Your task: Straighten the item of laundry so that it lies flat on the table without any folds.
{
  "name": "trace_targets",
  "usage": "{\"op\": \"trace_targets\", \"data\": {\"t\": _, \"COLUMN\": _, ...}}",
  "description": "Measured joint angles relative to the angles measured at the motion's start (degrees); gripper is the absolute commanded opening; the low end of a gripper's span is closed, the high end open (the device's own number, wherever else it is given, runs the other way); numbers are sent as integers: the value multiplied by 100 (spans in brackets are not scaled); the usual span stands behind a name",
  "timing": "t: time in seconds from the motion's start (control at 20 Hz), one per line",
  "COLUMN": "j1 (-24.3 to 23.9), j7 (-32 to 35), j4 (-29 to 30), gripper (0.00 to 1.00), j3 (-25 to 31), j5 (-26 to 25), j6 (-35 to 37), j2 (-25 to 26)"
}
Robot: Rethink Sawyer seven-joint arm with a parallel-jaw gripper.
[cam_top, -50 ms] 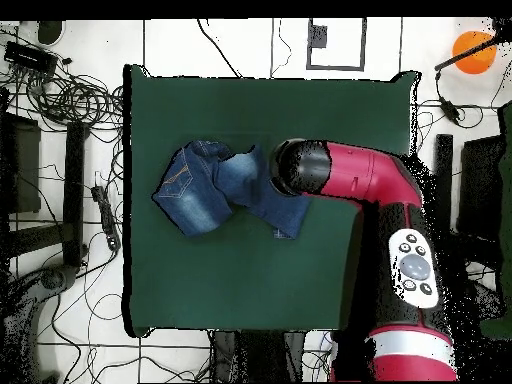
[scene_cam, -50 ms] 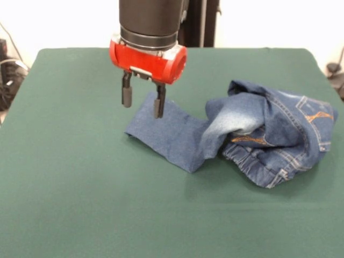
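Note:
The item of laundry [scene_cam, -50 ms: 258, 137], blue denim jeans with orange stitching, lies crumpled right of centre on the green table [scene_cam, -50 ms: 80, 204]. One leg stretches out flat toward the left, its end at about the middle of the table. The rest is bunched in a heap with a faded patch on top. My gripper [scene_cam, -50 ms: 142, 102] hangs well above the table, by the near left edge of that flat leg, open, its two dark fingers apart and empty. In the overhead view the jeans [cam_top, -50 ms: 205, 190] lie left of centre on the table [cam_top, -50 ms: 200, 290], and the arm's head [cam_top, -50 ms: 300, 168] covers the leg's end and hides the gripper.
Cables and equipment lie on the floor around the table [cam_top, -50 ms: 60, 110]. An orange ball [cam_top, -50 ms: 472, 50] sits at the top right of the overhead view. The red arm [cam_top, -50 ms: 400, 230] reaches in over the table's right side there.

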Motion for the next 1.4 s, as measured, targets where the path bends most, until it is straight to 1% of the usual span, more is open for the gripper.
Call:
{"op": "trace_targets", "data": {"t": 0.6, "j1": 0, "j7": 0, "j4": 123, "gripper": 100, "j3": 3, "j5": -158, "j6": -587, "j2": 23}}
{"op": "trace_targets", "data": {"t": 0.8, "j1": -5, "j7": 0, "j4": 302, "gripper": 100, "j3": 2, "j5": -161, "j6": -991, "j2": 30}}
{"op": "trace_targets", "data": {"t": 1.4, "j1": -12, "j7": 0, "j4": 638, "gripper": 100, "j3": 3, "j5": -160, "j6": -1465, "j2": 258}}
